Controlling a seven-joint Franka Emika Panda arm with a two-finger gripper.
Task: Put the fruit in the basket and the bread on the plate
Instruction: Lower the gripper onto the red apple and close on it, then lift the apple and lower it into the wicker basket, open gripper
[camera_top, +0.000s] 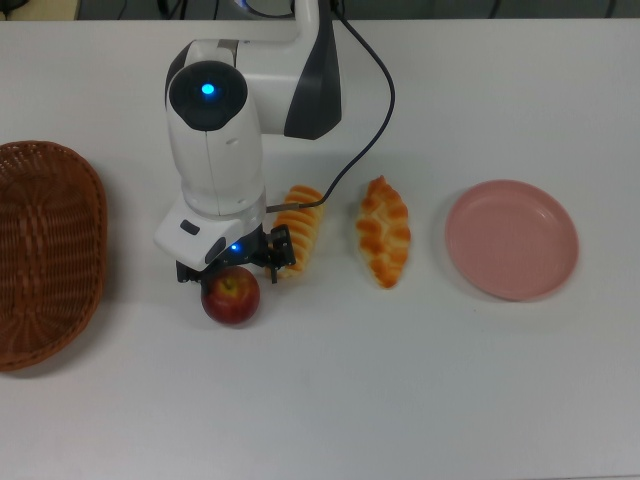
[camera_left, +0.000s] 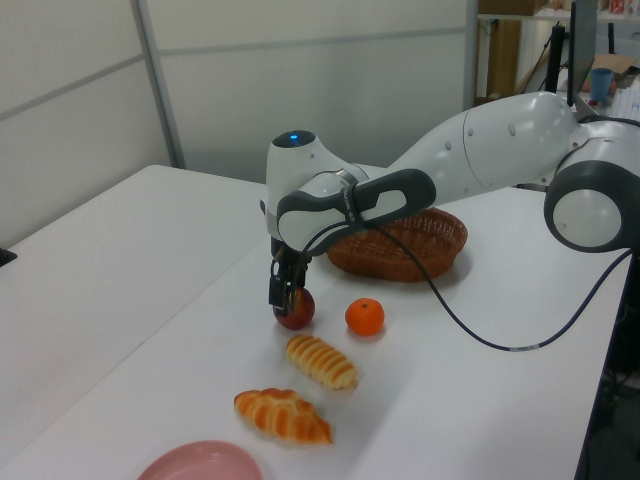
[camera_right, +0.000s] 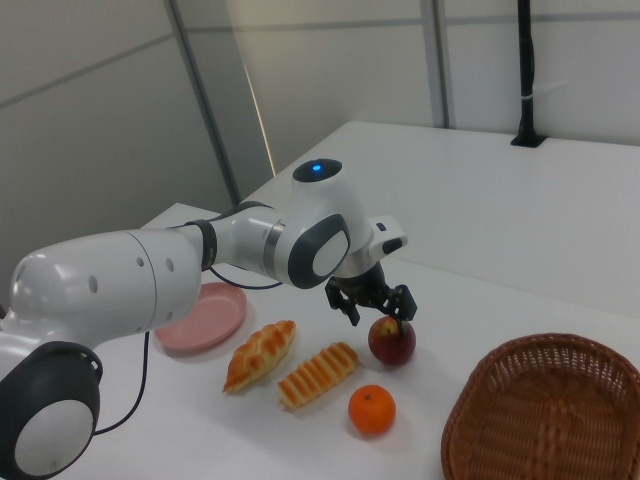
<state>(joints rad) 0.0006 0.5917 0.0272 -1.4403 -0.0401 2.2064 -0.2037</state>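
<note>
Top view: arm (camera_top: 215, 150) reaches over the table (camera_top: 400, 400). Basket (camera_top: 40, 250) sits at the top view's left edge, well apart from the plate (camera_top: 511, 239) at right. Two loaves, striped (camera_top: 305, 235) and braided (camera_top: 384, 243), lie between. Gripper (camera_right: 378, 303) hangs spread apart just over the apple (camera_right: 392, 341), grasping nothing. Mandarin (camera_left: 365, 316) sits beside the apple.

Bare table (camera_top: 330, 390) between apple (camera_top: 231, 298), basket (camera_top: 45, 255)
</note>
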